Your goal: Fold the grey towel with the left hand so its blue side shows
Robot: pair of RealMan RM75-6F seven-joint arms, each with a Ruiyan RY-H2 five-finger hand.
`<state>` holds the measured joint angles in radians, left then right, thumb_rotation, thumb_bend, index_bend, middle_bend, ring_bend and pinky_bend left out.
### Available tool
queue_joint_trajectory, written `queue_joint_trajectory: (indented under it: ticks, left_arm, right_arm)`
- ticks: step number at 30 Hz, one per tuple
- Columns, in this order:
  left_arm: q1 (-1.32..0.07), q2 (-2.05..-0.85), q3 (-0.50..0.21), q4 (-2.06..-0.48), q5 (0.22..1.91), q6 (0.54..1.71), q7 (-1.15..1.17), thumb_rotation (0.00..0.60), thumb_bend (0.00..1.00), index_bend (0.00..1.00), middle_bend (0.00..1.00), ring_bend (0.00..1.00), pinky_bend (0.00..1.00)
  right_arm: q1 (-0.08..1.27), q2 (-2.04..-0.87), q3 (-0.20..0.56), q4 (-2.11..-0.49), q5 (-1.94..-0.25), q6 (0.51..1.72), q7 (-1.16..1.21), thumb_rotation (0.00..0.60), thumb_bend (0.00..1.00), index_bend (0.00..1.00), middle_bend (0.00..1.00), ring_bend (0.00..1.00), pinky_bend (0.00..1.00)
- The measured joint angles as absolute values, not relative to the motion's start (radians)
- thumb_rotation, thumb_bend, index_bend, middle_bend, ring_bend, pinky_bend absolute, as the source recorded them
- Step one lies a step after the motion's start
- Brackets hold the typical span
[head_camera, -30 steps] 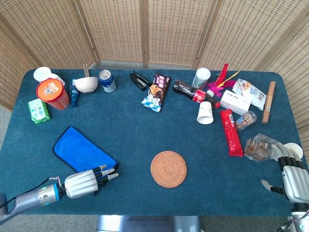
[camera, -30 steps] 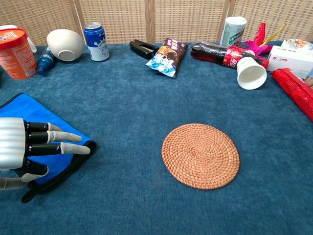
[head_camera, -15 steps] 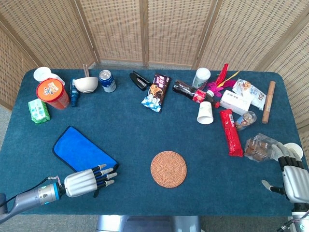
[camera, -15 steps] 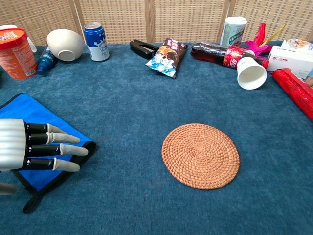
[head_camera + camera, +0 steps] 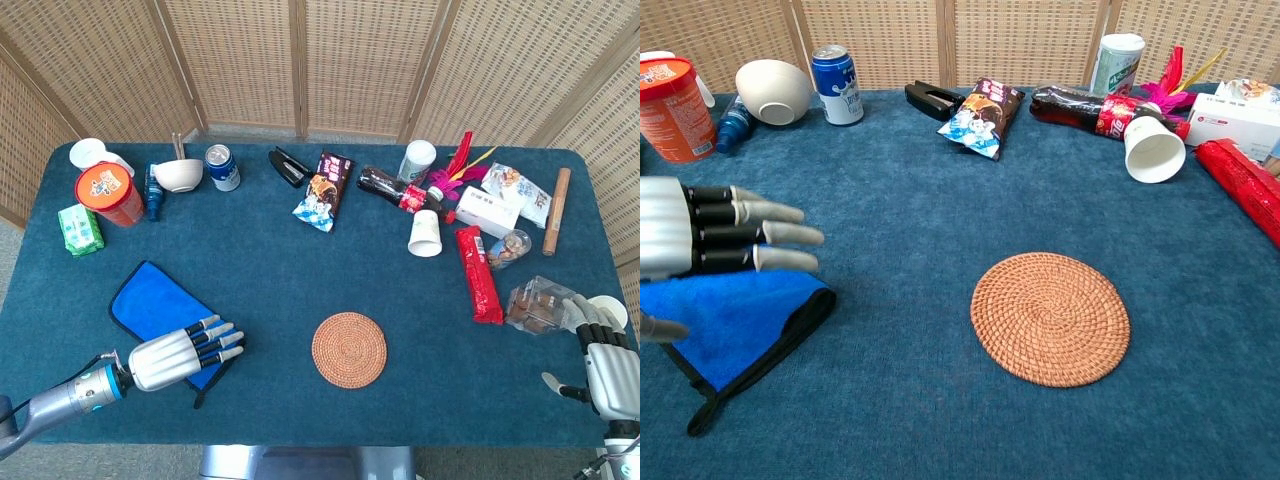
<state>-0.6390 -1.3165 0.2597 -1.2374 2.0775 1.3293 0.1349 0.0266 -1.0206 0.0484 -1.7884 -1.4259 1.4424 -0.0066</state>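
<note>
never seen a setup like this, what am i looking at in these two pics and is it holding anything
It is a two-armed robot with human-like hands at a table. One picture looks down from its head, the other looks out from its chest. The left hand hovers with fingers spread over a folded towel, blue side up, holding nothing. The right hand waits at the table's right edge, also empty. A woven coaster lies mid-table; a can, a bowl, a cup and snacks line the back.

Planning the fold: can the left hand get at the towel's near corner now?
Probably yes: the left hand hovers open just over the towel, and nothing lies between them.
</note>
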Motion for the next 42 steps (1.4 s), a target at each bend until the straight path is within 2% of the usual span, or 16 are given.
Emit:
queue_joint_trajectory:
  ticks: [4,11,18,24,31,42]
  left_arm:
    - [-0.635,-1.313,0.230,-1.238,2.049,1.342,0.138,0.600,0.19,0.02,0.00,0.00,0.18]
    - [-0.607,-1.297,0.174,-1.264,1.918,1.312,0.179,0.600,0.19,0.00,0.00,0.00,0.11]
    - [-0.546,-1.222,0.116,-1.424,1.714,1.253,0.282,0.600,0.19,0.00,0.00,0.00,0.08]
    - [-0.479,-1.155,0.090,-1.527,1.600,1.258,0.324,0.600,0.19,0.01,0.00,0.00,0.07]
    - [-0.369,-1.083,0.083,-1.630,1.514,1.331,0.338,0.600,0.19,0.02,0.00,0.00,0.05]
    - [-0.231,-1.062,0.083,-1.651,1.475,1.454,0.217,0.600,0.19,0.02,0.00,0.00,0.04]
  right_arm:
    - [0.026,-1.020,0.048,-1.789,-1.427,1.443,-0.006,0.600,0.00,0.00,0.00,0.00,0.00]
    - [0.025,-1.017,0.050,-1.789,-1.428,1.447,0.003,0.600,0.00,0.00,0.00,0.00,0.00]
    - [0.026,-1.026,0.056,-1.774,-1.418,1.451,-0.016,0.600,0.00,0.00,0.00,0.00,0.00]
    - [0.024,-1.037,0.062,-1.767,-1.419,1.469,-0.037,0.600,0.00,0.00,0.00,0.00,0.00]
    - [0.020,-1.045,0.068,-1.756,-1.423,1.489,-0.055,0.600,0.00,0.00,0.00,0.00,0.00]
    - [0.010,-1.067,0.080,-1.731,-1.438,1.535,-0.088,0.600,0.00,0.00,0.00,0.00,0.00]
